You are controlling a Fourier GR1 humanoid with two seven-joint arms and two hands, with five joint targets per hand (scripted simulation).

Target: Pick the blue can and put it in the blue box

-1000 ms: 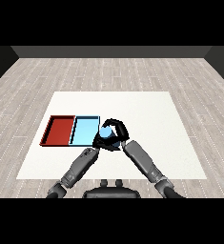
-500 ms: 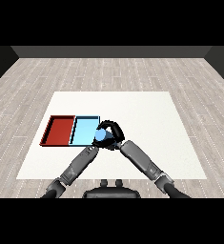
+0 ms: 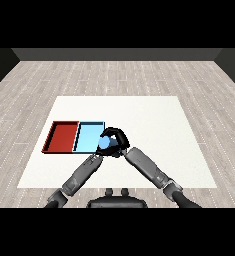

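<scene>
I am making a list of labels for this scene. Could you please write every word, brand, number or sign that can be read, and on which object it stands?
None can be read.
Blue can, held in the right hand: no label shows.
Red tray and light blue tray: plain, no marking.
White table: no writing.

From my seat the light looks even and soft, the white table [image 3: 139, 115] the brightest surface, with no glare on it. Beyond the table, the wooden floor [image 3: 114, 75] is duller, and the far wall [image 3: 114, 54] falls to dark grey. I see no hard shadows near the table, and its edges stay straight, with no bending.
</scene>
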